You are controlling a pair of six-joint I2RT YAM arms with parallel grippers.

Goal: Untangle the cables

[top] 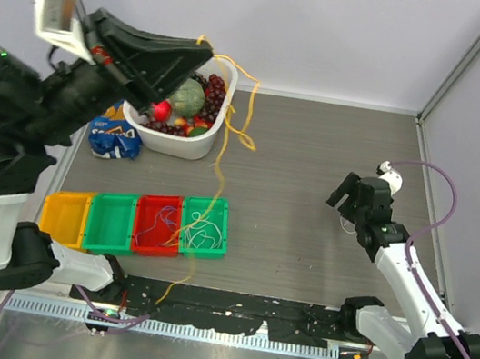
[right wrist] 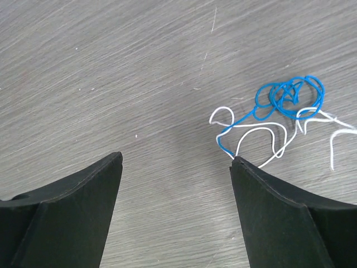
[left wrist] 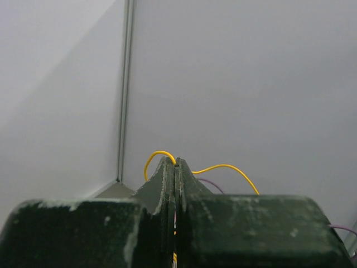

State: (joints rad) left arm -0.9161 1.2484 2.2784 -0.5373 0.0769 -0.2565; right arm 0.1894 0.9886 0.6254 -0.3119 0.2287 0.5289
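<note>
My left gripper (top: 207, 48) is raised high at the back left, above the fruit basin. It is shut on a thin yellow cable (top: 253, 108) that hangs in loops down to the near edge. In the left wrist view that yellow cable (left wrist: 226, 166) arches out on both sides of the closed left gripper (left wrist: 175, 162). My right gripper (top: 345, 198) hovers low over the table on the right, open and holding nothing. The right wrist view shows a tangle of blue cable (right wrist: 290, 96) and white cable (right wrist: 262, 134) lying just beyond the right fingertip of the right gripper (right wrist: 176, 159).
A white basin (top: 205, 144) of fruit stands at the back left, with a blue packet (top: 116, 140) beside it. A row of yellow, green, red (top: 159, 223) and green (top: 206, 226) bins sits front left; the last two hold thin wires. A black strip (top: 246, 310) runs along the near edge.
</note>
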